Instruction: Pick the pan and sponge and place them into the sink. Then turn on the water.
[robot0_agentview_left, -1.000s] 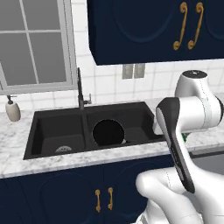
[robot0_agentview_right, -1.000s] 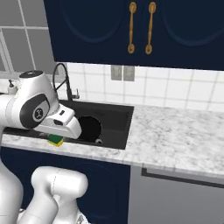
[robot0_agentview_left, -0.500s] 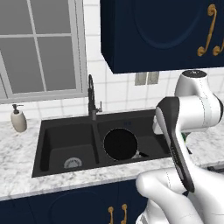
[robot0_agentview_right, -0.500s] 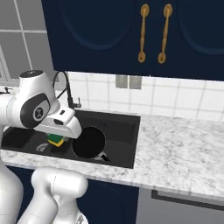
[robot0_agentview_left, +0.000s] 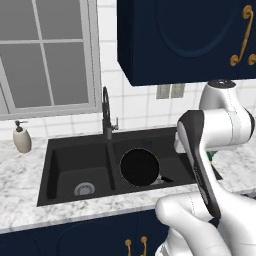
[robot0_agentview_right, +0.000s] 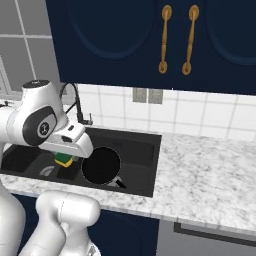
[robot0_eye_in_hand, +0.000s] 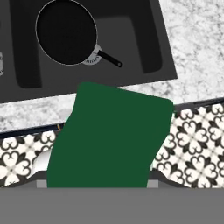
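Hand view: sponge (robot0_eye_in_hand: 109, 135) sits right at the camera, green face up, and hides the fingertips. Right base view shows the end effector (robot0_agentview_right: 65, 154) clamped on it, green over yellow, held in the air and clear of every surface. It hangs near the front of the sink (robot0_agentview_right: 142, 150); can't tell whether it's over a basin or over the front edge.

Below and past the sponge: patterned floor tiles (robot0_eye_in_hand: 197, 140), then the marble table (robot0_eye_in_hand: 197, 35) edge, then the sink.

Pan (robot0_eye_in_hand: 65, 33) is in the sink's right basin, partly covering the silver drain, short handle pointing toward the basin's right wall. Left basin has its drain (robot0_agentview_left: 84, 189) uncovered.

Behind the divider: dark arched tap (robot0_agentview_left: 106, 112). Further left on the table, a soap dispenser (robot0_agentview_left: 21, 137) under the window (robot0_agentview_left: 47, 55). Navy wall cabinets (robot0_agentview_right: 150, 40) with gold handles above.
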